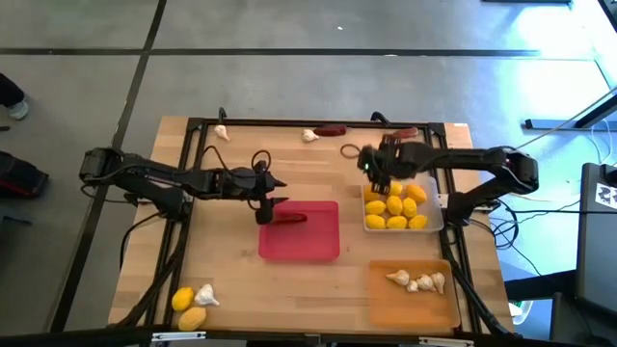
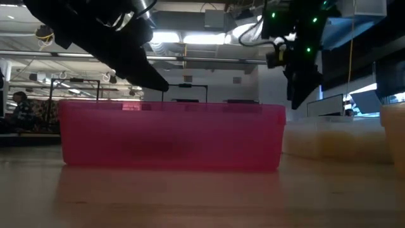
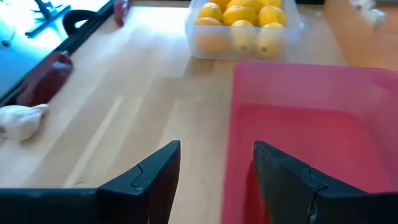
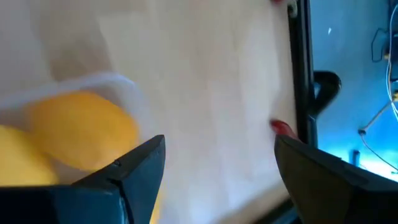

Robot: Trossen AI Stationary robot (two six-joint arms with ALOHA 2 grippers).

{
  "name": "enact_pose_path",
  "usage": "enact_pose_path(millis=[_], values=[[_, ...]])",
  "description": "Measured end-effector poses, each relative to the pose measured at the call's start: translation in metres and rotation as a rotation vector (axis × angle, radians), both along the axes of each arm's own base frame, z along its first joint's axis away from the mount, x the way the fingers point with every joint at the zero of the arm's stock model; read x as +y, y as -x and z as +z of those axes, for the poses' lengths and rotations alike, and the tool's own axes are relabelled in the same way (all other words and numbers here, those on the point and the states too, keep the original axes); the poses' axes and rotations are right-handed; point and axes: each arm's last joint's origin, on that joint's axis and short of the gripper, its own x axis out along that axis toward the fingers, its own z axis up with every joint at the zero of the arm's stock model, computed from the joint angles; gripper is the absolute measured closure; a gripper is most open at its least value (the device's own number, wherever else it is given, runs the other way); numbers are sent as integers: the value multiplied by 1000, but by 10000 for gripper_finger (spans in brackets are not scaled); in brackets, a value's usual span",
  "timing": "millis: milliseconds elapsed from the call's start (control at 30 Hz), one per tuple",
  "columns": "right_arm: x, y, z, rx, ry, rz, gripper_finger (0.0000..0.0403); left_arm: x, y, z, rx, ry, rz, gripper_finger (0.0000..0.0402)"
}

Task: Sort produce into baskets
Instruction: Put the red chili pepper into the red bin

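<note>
Fingers of the left gripper parted and empty over the red tray's edge, a chili just beyond them: a release judged complete, the next call being another loose item.

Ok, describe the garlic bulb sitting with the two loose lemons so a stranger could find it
Start at the table's near left corner, the one farthest from the clear tray of lemons. Two loose lemons lie there, and the garlic bulb touches them. It is the only whitish, knobbly piece in that corner.
</note>
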Motion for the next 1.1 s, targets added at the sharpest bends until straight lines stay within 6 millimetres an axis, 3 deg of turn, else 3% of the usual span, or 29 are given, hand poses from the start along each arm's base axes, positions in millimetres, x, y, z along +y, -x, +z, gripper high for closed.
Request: enact_pose_path(millis=[333, 567, 900, 1100], values=[[-68, 27, -3, 157, 20, -35, 107, 18, 0, 3, -30, -9, 69, 202], [-106, 40, -8, 129, 7, -68, 107, 24, 1, 3, -28, -15, 91, 202], [-146, 49, -49, 269, -89, -97, 107, 24, 2, 2, -17, -13, 94, 201], [-166, 54, -71, 378, -57, -129, 107, 24, 2, 2, -17, -12, 94, 202]])
